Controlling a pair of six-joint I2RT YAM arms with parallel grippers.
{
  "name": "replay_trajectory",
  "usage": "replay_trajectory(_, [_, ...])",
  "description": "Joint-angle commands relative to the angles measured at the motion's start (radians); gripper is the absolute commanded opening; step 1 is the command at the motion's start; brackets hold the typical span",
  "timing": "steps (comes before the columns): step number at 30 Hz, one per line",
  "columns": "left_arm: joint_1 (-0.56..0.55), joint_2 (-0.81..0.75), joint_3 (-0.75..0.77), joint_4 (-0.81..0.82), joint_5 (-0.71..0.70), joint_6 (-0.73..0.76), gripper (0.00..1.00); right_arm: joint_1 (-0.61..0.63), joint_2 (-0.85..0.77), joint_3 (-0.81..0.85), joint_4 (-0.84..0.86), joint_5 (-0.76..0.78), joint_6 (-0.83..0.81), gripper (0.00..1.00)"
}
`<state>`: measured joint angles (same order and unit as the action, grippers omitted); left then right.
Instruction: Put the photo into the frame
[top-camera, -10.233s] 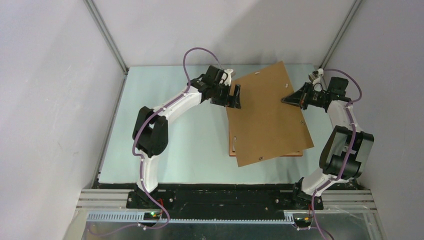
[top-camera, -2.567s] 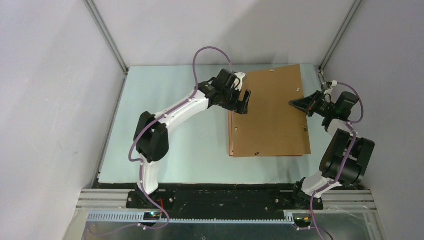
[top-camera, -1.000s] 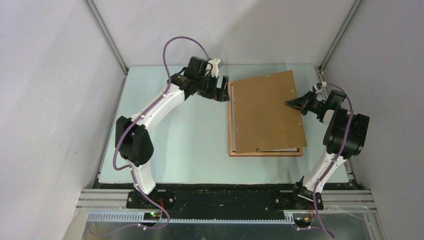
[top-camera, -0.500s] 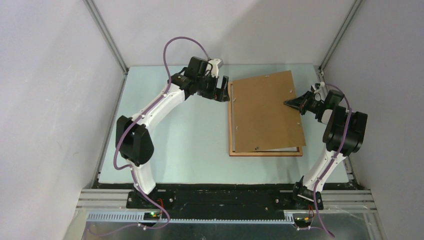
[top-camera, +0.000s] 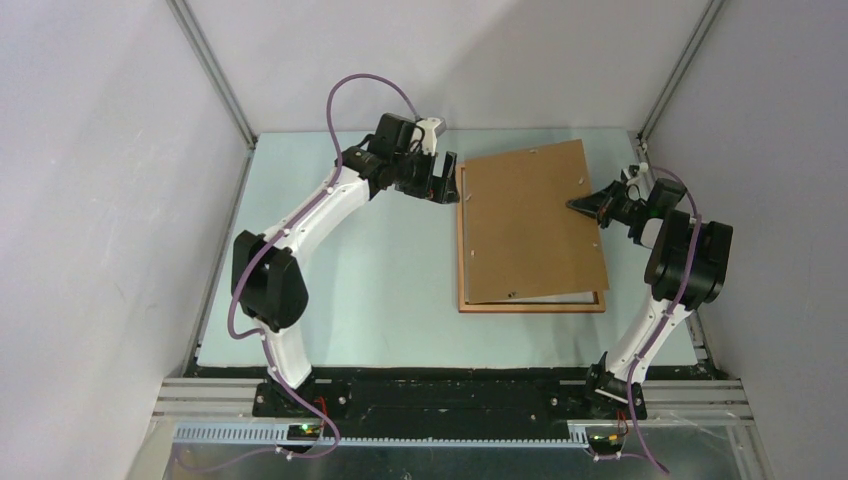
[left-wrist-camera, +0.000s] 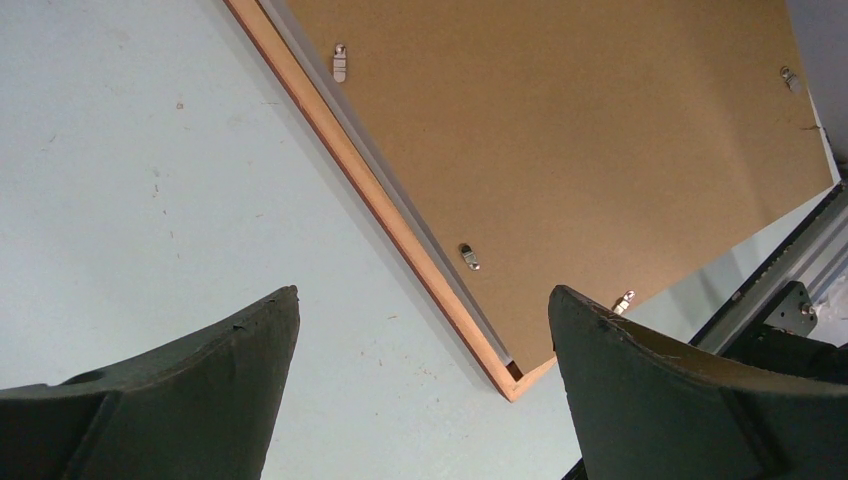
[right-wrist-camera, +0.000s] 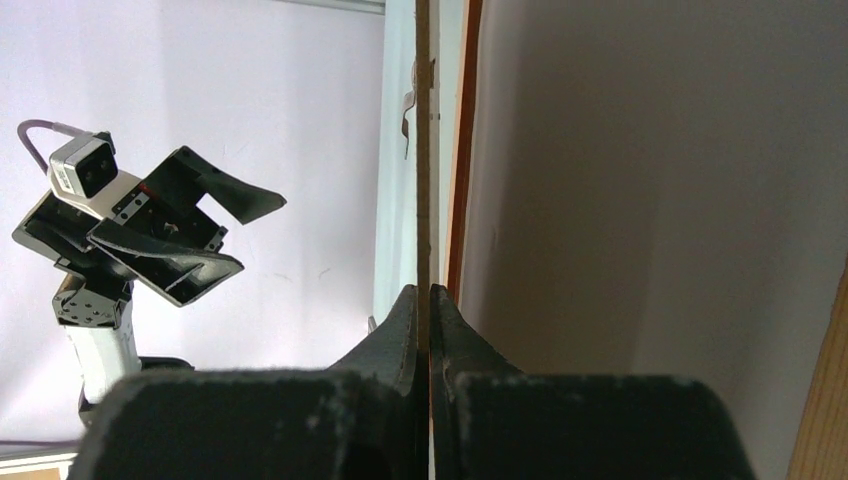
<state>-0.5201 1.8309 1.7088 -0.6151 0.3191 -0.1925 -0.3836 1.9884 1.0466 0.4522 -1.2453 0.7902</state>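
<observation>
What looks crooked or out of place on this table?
The brown backing board lies askew on the frame: its edges run at an angle to the frame's, leaving a white strip uncovered near the front right corner. The right gripper is pinching the board's right edge.

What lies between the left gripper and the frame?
Nothing: the left gripper's fingertips reach the frame's left edge in the top external view, up above it.
</observation>
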Motion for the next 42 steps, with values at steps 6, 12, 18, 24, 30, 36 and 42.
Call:
replay_trajectory(6, [0.012, 0.009, -0.002, 0.018, 0.020, -0.002, 0.98, 0.008, 0.019, 0.048, 0.064, -0.031, 0.041, 0.00])
replay_trajectory(12, [0.012, 0.011, -0.004, 0.017, 0.023, -0.004, 0.98, 0.012, 0.030, 0.056, 0.067, -0.026, 0.042, 0.00])
replay_trajectory(18, [0.014, 0.013, -0.003, 0.017, 0.026, -0.006, 0.98, 0.021, 0.040, 0.060, 0.069, -0.022, 0.042, 0.00])
replay_trajectory(24, [0.017, 0.014, -0.004, 0.017, 0.028, -0.005, 0.98, 0.023, 0.045, 0.061, 0.069, -0.019, 0.040, 0.00])
replay_trajectory(30, [0.019, 0.016, -0.004, 0.017, 0.033, -0.007, 0.98, 0.022, 0.048, 0.062, 0.064, -0.016, 0.034, 0.00])
replay_trajectory(36, [0.019, 0.016, -0.005, 0.017, 0.033, -0.007, 0.98, 0.021, 0.053, 0.062, 0.052, -0.013, 0.018, 0.00])
replay_trajectory(42, [0.020, 0.020, -0.004, 0.018, 0.039, -0.008, 0.98, 0.024, 0.058, 0.074, 0.011, -0.009, -0.014, 0.00])
